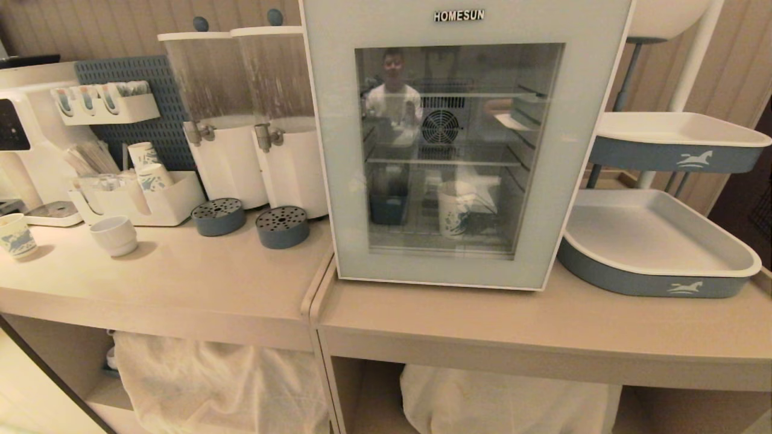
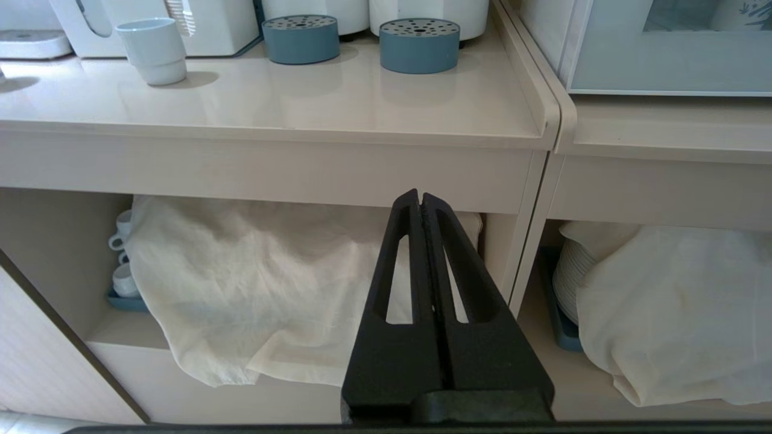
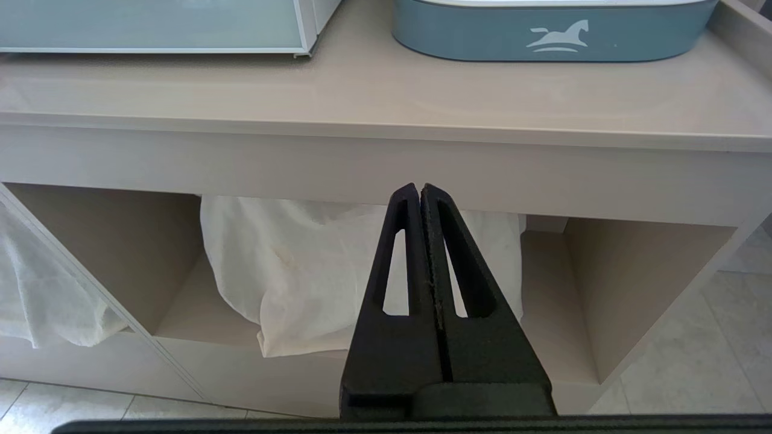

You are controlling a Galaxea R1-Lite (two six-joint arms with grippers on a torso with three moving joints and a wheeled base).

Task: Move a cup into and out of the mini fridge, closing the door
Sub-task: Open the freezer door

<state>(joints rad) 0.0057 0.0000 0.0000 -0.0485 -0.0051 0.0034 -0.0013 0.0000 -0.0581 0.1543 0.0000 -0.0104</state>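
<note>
- Two grippers, both of ours pressed shut on nothing: left gripper (image 2: 420, 196) and right gripper (image 3: 419, 190) hung low in front of the open shelves under the counter, neither in the head view. We'd guess they were just parked, since nothing in the job had been touched yet.
- One mini fridge (image 1: 464, 18) sat on the right-hand counter, its door (image 1: 347, 157) closed flat, so it had to come open first.
- One cup (image 1: 451, 210) showed through the glass, upright on the fridge floor, which probably kept it easy to grab from the front.
- One dark blue box sat left of it inside.
- Two drink dispensers (image 1: 232, 126) stood left of the fridge, each with a round blue drip tray (image 1: 281, 226) in front, two in all.
- One white mug (image 1: 114, 235) and two stacked blue trays (image 1: 675, 283) were out on the counters.
</note>
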